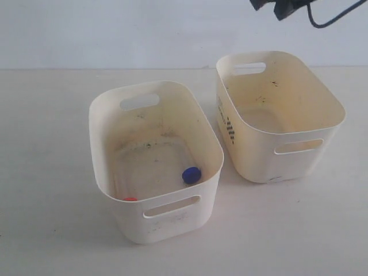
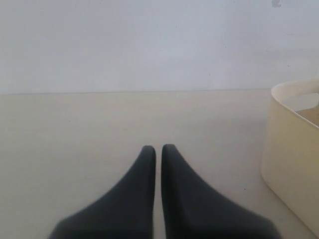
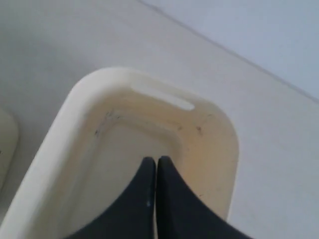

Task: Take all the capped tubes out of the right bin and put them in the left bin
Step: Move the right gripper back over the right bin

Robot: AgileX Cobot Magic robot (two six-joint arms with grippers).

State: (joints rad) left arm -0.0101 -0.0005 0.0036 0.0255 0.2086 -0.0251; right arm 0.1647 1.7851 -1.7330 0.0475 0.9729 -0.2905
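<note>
Presently on a pale table (image 1: 52, 172) before a plain light wall (image 1: 115, 29): left bin (image 1: 123, 215) and right bin (image 1: 259, 155), side by side, close but apart. Left bin: cream, plain outer sides, handle slots at both ends, floor smudged with dark specks. Holds two of the capped tubes, seen only as caps: blue cap (image 1: 191, 175) on the floor toward the near corner on the right bin's side, and orange-red cap (image 1: 130, 199) tight against the near wall, half hidden behind the rim. Clear tube bodies too faint to make out; only these two caps on show. Bin walls on all sides of both caps. Right bin: cream, same form, column of dark dashes (image 1: 230, 129) on the side facing the left bin, a few dark specks on the inner walls. Right gripper (image 3: 153, 160): dark fingers pressed together, nothing seen between them; hangs above the right bin's interior, tips toward the floor below a handle slot (image 3: 162, 98). In the exterior view, only a dark arm piece (image 1: 282, 7) and a black cable (image 1: 328, 20) at the top edge, above the right bin. Left gripper (image 2: 158, 148): fingers closed tip to tip with a hairline gap, pinching nothing visible; set over bare table, well clear of the caps. Rounded cream bin wall (image 2: 291, 159) close beside it; it is the left bin's.
</note>
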